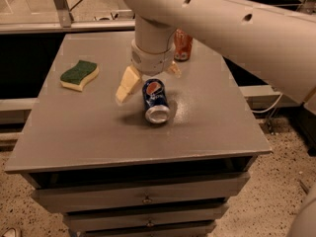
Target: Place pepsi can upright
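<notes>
Hovering gripper (149,78) over the far end of the pepsi can (155,100), fingers spread, empty; can on its side on the table (74,132), long axis running from between them toward the camera.

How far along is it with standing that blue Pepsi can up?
Early on. Done: the gripper is down at the pepsi can, its fingers spread open to either side of the can's far end. In hand: nothing yet; the can lies on its side on the table, silver end toward the camera. Left: close on it, lift, turn it upright and set it down.
</notes>
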